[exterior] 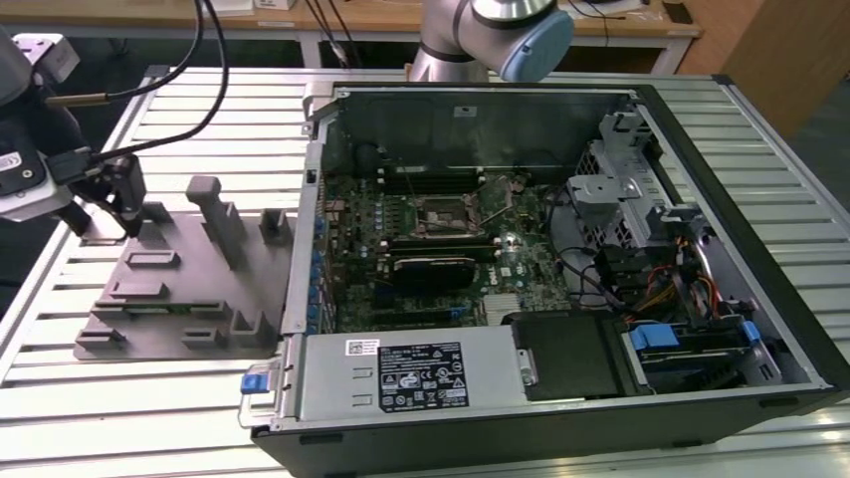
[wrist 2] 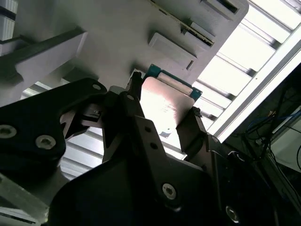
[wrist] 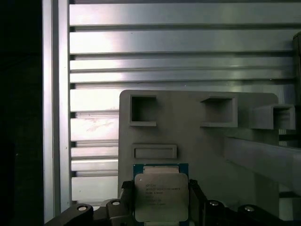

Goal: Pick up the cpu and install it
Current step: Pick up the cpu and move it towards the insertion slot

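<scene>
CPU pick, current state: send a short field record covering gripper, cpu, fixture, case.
gripper: shut on the cpu, at the exterior view's left
cpu: silver-topped chip held by its two side edges, over the fixture plate
fixture plate: grey, with pockets and upright blocks, lying on the slatted table
computer case: open, motherboard exposed, on the exterior view's right of the plate
install: not yet done; cpu is apart from the case
lifted clear of plate: yes
</scene>
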`<action>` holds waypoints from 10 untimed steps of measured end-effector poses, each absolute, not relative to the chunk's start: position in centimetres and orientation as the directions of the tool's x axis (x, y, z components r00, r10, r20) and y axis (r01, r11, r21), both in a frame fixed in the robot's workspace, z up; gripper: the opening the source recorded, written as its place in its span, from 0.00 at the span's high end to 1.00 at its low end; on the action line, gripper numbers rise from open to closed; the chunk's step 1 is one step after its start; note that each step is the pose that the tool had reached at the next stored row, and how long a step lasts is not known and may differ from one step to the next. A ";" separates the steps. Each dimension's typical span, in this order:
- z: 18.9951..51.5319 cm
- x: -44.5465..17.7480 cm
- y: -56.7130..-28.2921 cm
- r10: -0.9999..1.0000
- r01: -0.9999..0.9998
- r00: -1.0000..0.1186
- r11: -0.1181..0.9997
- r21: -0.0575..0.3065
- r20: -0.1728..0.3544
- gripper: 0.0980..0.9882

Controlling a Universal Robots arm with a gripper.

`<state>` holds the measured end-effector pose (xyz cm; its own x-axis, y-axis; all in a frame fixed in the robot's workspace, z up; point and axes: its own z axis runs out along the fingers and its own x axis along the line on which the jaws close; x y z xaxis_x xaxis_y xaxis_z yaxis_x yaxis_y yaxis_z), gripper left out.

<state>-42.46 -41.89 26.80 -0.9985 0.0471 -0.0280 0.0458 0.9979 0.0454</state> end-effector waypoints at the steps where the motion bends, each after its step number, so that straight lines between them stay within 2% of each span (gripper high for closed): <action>1: 27.0 -42.5 -41.9 0.047 0.046 -0.998 0.998 0.046 -0.028 0.50; 10: 28.8 -42.5 -41.9 0.047 0.046 -0.998 0.998 0.046 -0.033 0.50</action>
